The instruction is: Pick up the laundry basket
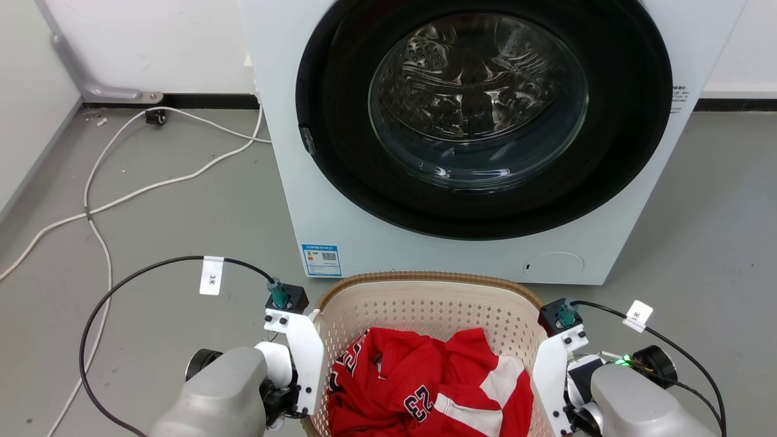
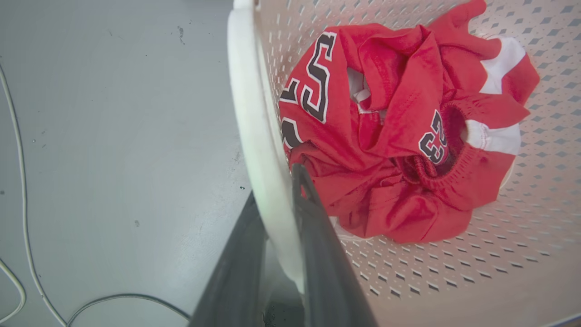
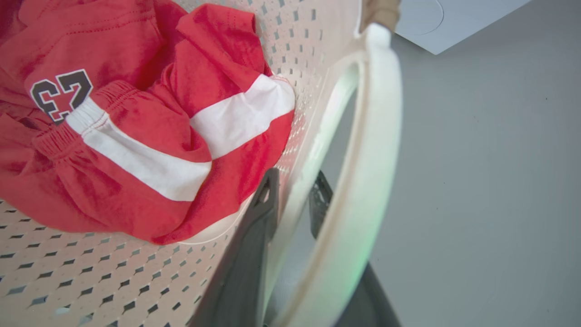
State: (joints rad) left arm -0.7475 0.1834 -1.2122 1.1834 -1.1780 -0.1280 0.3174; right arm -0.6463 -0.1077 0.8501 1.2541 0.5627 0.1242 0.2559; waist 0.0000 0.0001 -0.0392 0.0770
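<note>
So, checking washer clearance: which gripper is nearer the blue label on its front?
Left. The left gripper straddles one handle of the laundry basket, on the side by the blue label; the right gripper straddles the opposite handle, across the basket.

Washer (image 1: 461, 139) at back, on floor (image 1: 212, 218), room wall (image 1: 152, 42) behind it. Basket (image 1: 425, 285) just before washer, apart from it. Clothes (image 1: 425, 388) in basket. Left gripper (image 2: 274, 186) at basket's left, straddling left handle (image 2: 252, 113). Right gripper (image 3: 296, 181) at basket's right, straddling basket side, inboard of right handle (image 3: 372, 136). Cables (image 1: 87, 212) on floor left of washer.
</note>
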